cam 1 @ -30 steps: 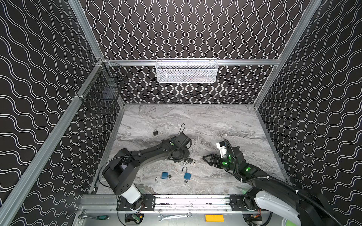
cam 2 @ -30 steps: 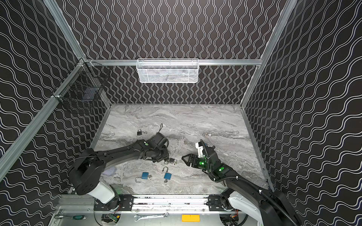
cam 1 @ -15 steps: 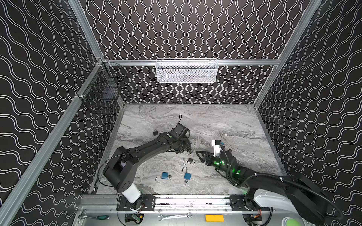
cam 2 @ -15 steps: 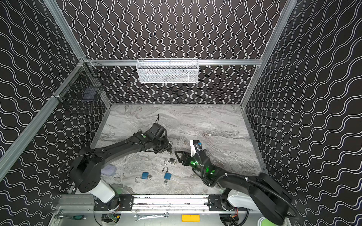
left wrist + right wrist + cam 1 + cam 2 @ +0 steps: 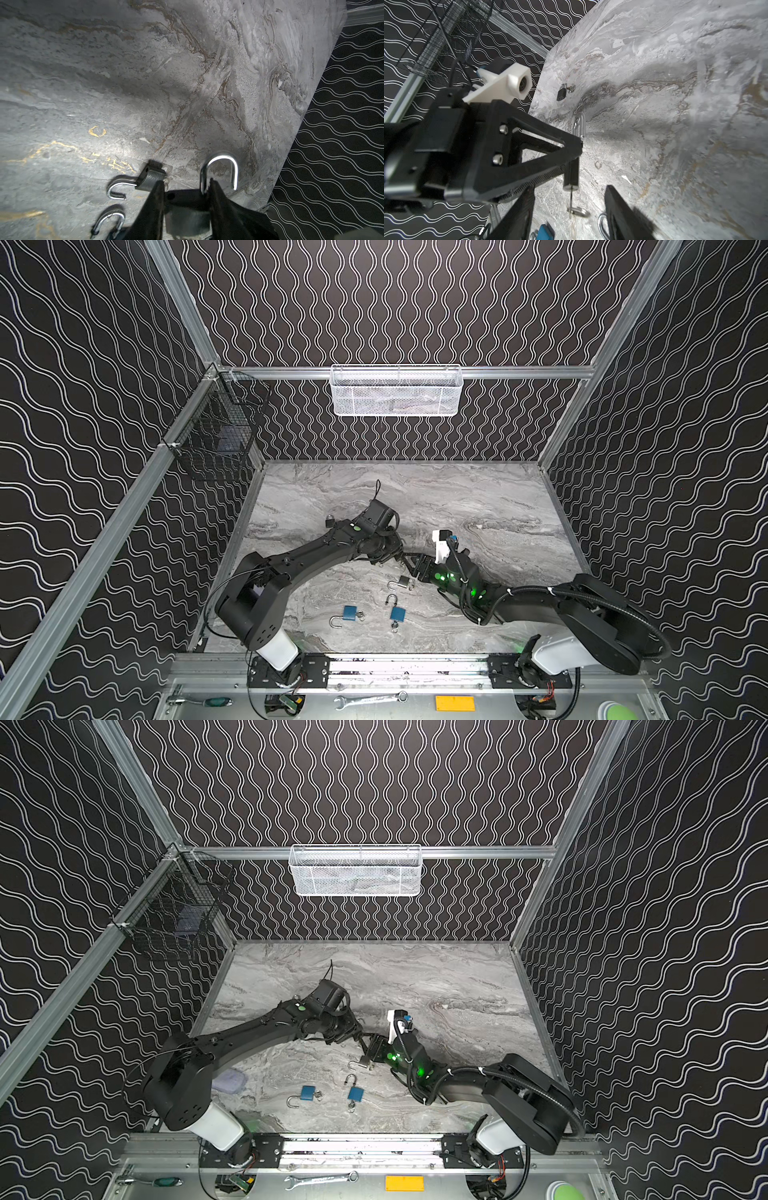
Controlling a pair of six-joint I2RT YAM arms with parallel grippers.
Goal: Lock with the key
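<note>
My left claw (image 5: 185, 186) is clenched on the dark grey metal padlock (image 5: 187, 209). It holds the lock clear of the grey marble worktop (image 5: 124, 72), just beside the loose grey padlock (image 5: 402, 581) that lies there, on the side away from the nearest blue padlock (image 5: 397, 612). The held lock's curved steel shackle (image 5: 219, 164) stands open, with one leg free of the body. A thin metal key (image 5: 572, 197) juts from the keyhole end, seemingly seated, with a wire ring (image 5: 580, 212) at its tip. My right claw (image 5: 569, 189) is released, its jaws standing either side of that key and touching nothing that I can see.

As I judge it, the task is only just past its start. The lock is lifted and presented, the key looks to be in place, and my right claw is lined up on it. What is left is to pinch the key, press the shackle home and turn the key. The key is thin, so the pinch could miss.
</note>
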